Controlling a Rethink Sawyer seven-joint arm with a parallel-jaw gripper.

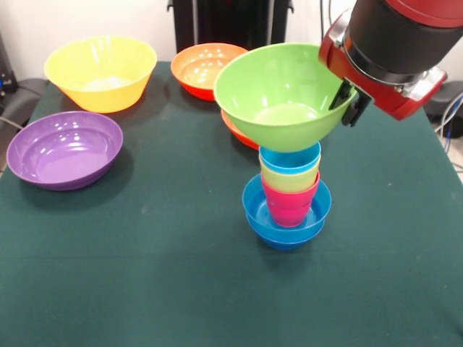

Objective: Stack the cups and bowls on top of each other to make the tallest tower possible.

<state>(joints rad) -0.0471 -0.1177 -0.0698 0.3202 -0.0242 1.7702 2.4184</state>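
Observation:
A tower stands mid-table: nested small blue bowls (255,210) hold a pink cup (289,204), with a yellow cup (289,178) and a light blue cup (289,158) nested on top. Directly over it is the lime green bowl (278,94), tilted slightly, its base at the light blue cup's rim. I cannot tell whether it rests there or hovers. My gripper (347,103) is shut on the green bowl's right rim, one finger inside and one outside.
A large yellow bowl (101,72) sits at the far left and a purple bowl (64,149) nearer on the left. One orange bowl (205,69) is at the back; another orange bowl (236,130) peeks from behind the green bowl. The green table cloth (145,275) covers the table.

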